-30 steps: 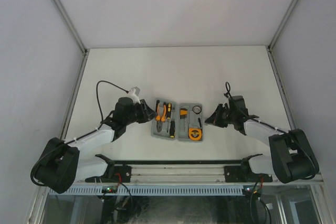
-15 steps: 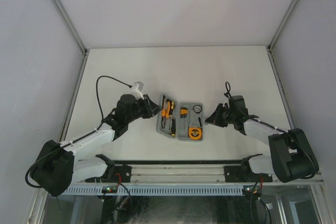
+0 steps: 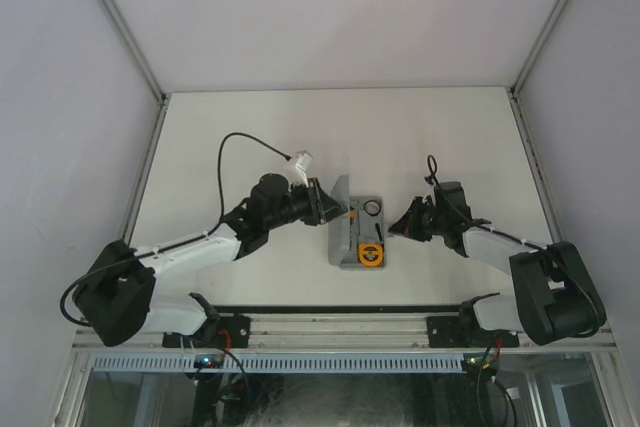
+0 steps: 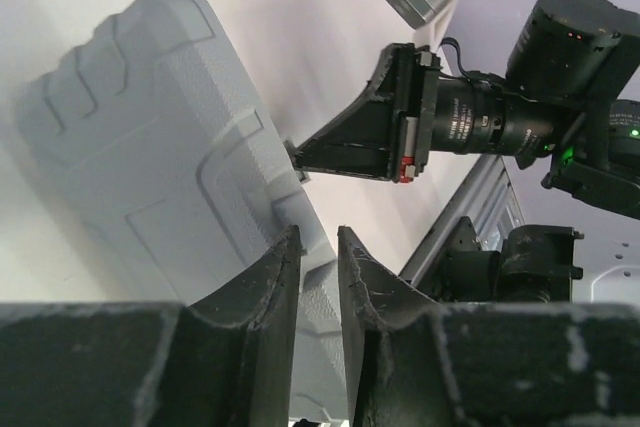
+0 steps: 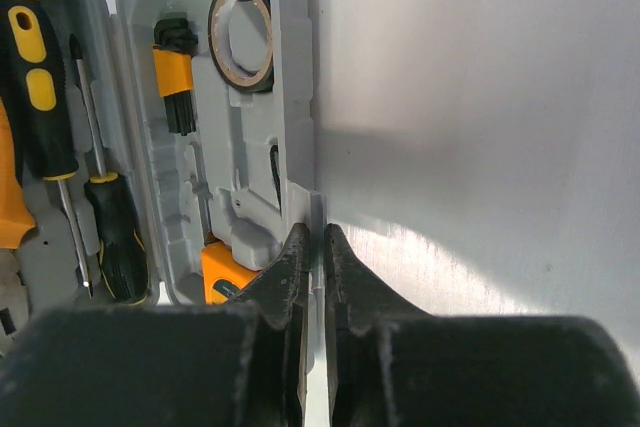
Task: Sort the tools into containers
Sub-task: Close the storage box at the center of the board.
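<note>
The grey tool case's right half (image 3: pixel 351 237) lies flat and holds the orange tape measure (image 3: pixel 370 254), the hex-key set (image 5: pixel 174 78) and its ring (image 5: pixel 245 32). Its left half (image 3: pixel 340 197) stands swung up almost on edge, its ribbed outer shell (image 4: pixel 150 167) filling the left wrist view. My left gripper (image 3: pixel 325 205) (image 4: pixel 318 247) is slightly open at that half's edge. Two yellow-and-black screwdrivers (image 5: pixel 40 77) and an orange plier handle (image 5: pixel 8 202) sit inside it. My right gripper (image 3: pixel 394 229) (image 5: pixel 318 239) is shut on the tab at the case's right rim.
A black rail (image 3: pixel 330 309) with both arm bases runs along the near table edge. The left arm's cable (image 3: pixel 240 142) loops over the table behind it. Pale enclosure walls stand on three sides.
My left gripper has moved right and swung the case's left half up from flat to nearly upright, its jaws narrowing. The right arm has held still.
</note>
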### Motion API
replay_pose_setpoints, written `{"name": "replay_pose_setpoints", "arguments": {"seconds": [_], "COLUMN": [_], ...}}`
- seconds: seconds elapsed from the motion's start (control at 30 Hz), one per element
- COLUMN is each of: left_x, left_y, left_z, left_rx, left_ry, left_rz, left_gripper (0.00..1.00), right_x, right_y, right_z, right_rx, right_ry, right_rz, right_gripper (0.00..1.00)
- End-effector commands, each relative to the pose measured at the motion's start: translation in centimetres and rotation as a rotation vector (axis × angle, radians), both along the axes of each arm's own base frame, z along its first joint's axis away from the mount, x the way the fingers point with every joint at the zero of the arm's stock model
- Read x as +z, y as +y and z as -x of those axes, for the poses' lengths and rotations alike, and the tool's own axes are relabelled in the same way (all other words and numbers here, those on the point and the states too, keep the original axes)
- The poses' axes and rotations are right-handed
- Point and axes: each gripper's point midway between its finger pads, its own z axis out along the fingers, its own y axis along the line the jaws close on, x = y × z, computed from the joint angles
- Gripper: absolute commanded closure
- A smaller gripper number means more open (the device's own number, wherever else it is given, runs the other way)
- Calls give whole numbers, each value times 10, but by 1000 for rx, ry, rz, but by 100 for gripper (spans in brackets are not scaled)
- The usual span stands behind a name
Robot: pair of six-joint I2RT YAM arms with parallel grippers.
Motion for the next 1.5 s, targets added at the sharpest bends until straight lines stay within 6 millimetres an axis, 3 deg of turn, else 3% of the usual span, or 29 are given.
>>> {"name": "replay_pose_setpoints", "arguments": {"seconds": [0.0,0.23,0.3,0.4,0.57,0.7,0.87,1.1,1.47], "left_x": [-4,-31,-47,-87,-139,-162,-179,-185,-184], "left_y": [-27,-61,-70,-78,-65,-50,-28,-11,-8], "left_z": [8,2,0,0,7,13,18,18,20], "left_rx": [-78,-121,-134,-147,-106,-73,-35,-7,-13], "left_ry": [37,96,131,206,315,360,383,372,354], "left_rz": [5,-2,-18,-77,-194,-277,-389,-473,-474], "left_gripper": [75,76,78,82,86,87,89,90,91], "right_x": [-13,-13,-13,-13,-10,-7,1,17,42], "right_y": [0,-1,-1,-1,-3,-5,-5,-4,-2], "right_z": [14,14,14,14,14,14,12,8,7], "right_rx": [20,15,15,14,5,-1,-4,-7,6], "right_ry": [51,52,53,52,45,35,12,-47,-134], "right_rz": [26,29,29,28,37,44,39,20,-13], "right_gripper": [100,100,100,100,100,100,100,98,75]}}
